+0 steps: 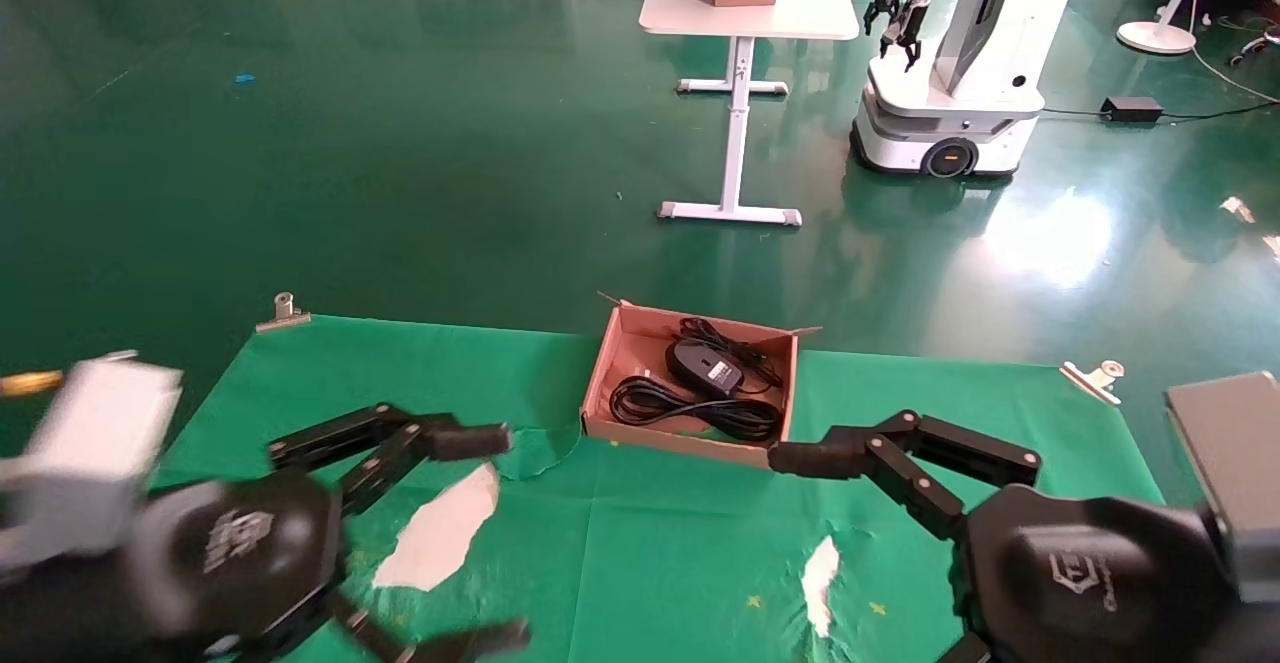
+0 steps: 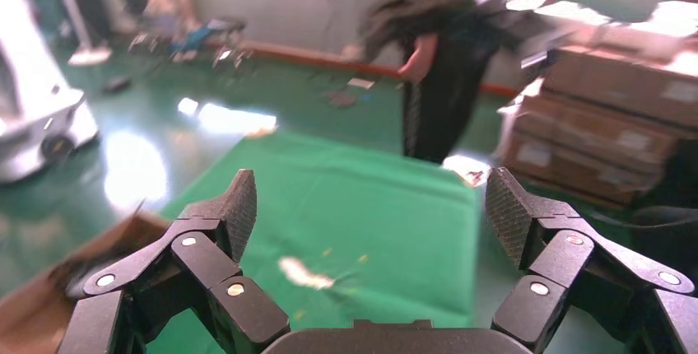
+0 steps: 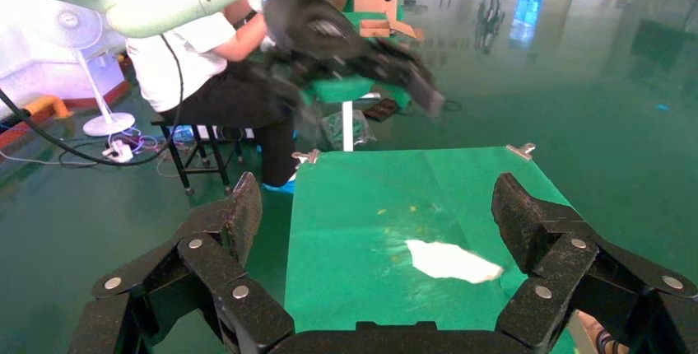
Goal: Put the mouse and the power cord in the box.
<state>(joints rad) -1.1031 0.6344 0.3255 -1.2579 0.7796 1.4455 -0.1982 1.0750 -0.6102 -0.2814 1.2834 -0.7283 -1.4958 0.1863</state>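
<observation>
Grippers are seen nearest the camera, above the green cloth [image 1: 650,543]: the left gripper [image 1: 495,533] is held with its fingers spread wide and empty, and the right gripper [image 1: 800,458] is likewise spread, one fingertip just beside the near wall of the box [image 1: 690,440]. Farther back, inside the box, the power cord [image 1: 690,406] is coiled along the near side, and the mouse [image 1: 705,366] is laid just behind it.

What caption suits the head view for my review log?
Mouse and power cord lie in the box; open left gripper and right gripper hover over the green cloth.
</observation>
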